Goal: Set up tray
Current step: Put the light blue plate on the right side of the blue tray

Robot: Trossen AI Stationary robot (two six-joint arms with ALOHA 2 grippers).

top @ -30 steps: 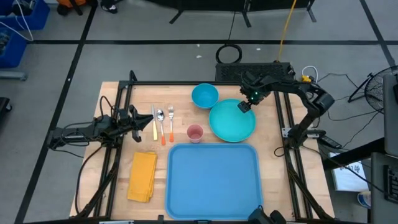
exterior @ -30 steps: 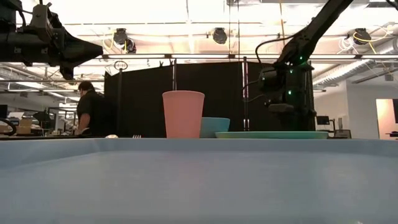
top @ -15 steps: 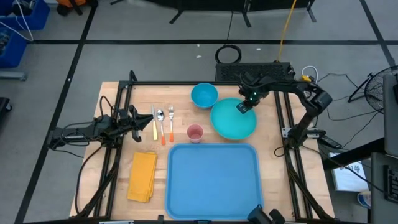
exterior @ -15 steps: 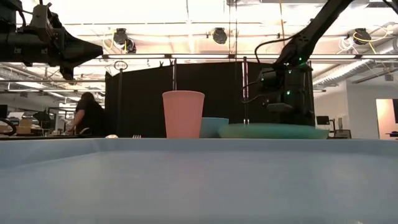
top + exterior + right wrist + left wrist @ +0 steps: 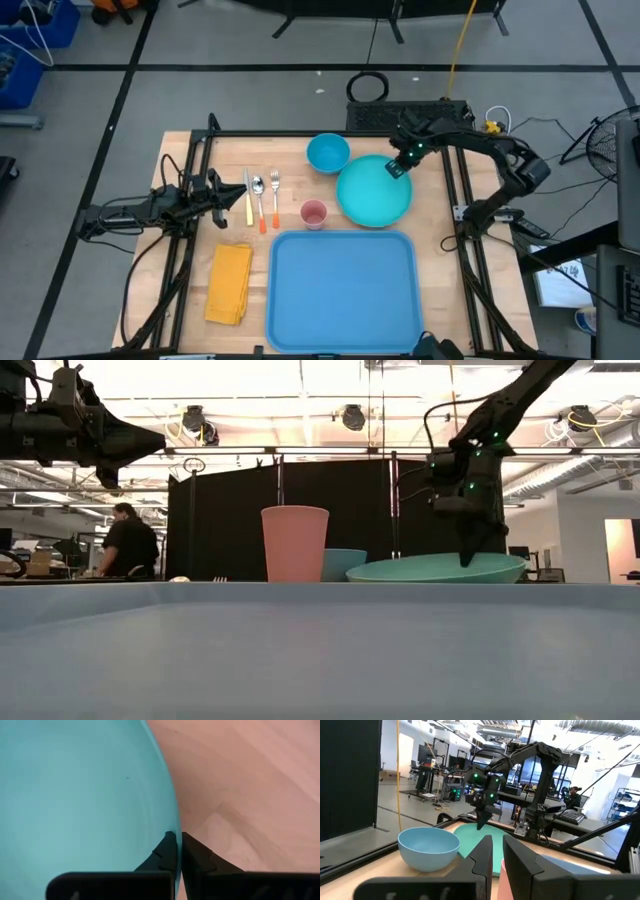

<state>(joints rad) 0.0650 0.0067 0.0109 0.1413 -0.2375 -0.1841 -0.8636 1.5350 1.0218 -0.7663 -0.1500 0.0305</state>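
Note:
The blue tray (image 5: 275, 290) lies at the table's near middle. Beyond it the teal plate (image 5: 370, 200) sits tilted, with my right gripper (image 5: 395, 170) shut on its far right rim. In the low view the plate (image 5: 420, 570) shows its raised side under that gripper (image 5: 467, 555). A blue bowl (image 5: 328, 153), a pink cup (image 5: 314, 213), cutlery (image 5: 260, 195) and a yellow napkin (image 5: 230, 283) rest on the table. My left gripper (image 5: 235, 197) hovers nearly shut beside the cutlery, holding nothing. My right gripper pinches the plate's rim (image 5: 172, 827) at its far right side, one finger (image 5: 165, 852) over the plate's inside and the other (image 5: 196, 856) outside it. The fingers come from above, pointing down. That side is lifted; the opposite edge (image 5: 345, 205) stays down.
The bowl stands just left of the plate's far side, and the cup stands between the plate and the cutlery. Dark frame rails (image 5: 455, 190) run along the table's left and right sides. A person (image 5: 128, 540) stands in the room behind the table.
My right gripper has shut on the plate's far right rim and risen a little. The plate, flat on the table a second ago, has tipped up at that side while its opposite edge stays down.

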